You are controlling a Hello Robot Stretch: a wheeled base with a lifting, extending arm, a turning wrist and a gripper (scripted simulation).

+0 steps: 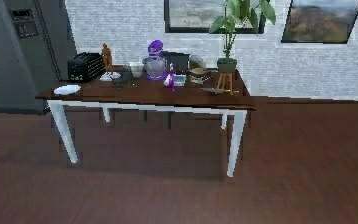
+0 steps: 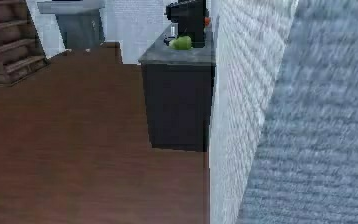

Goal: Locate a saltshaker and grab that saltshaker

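A dark wooden table (image 1: 147,97) on white legs stands ahead against the white brick wall. Its top carries a black toaster (image 1: 85,66), a white plate (image 1: 67,89), a purple stand mixer (image 1: 155,62) and a potted plant (image 1: 228,45). A slim brown upright thing (image 1: 106,54) stands next to the toaster. Several small blobs lie around the mixer, among them a little purple one (image 1: 171,82). I cannot tell whether any of them is a saltshaker.
A grey fridge (image 1: 22,50) stands left of the table, and two framed pictures (image 1: 322,20) hang above it. In the arm side view a dark cabinet (image 2: 177,100) against a white brick wall (image 2: 237,110) carries a green fruit (image 2: 181,42) and a black machine (image 2: 185,15). Bare wooden floor (image 2: 77,140) lies left of it.
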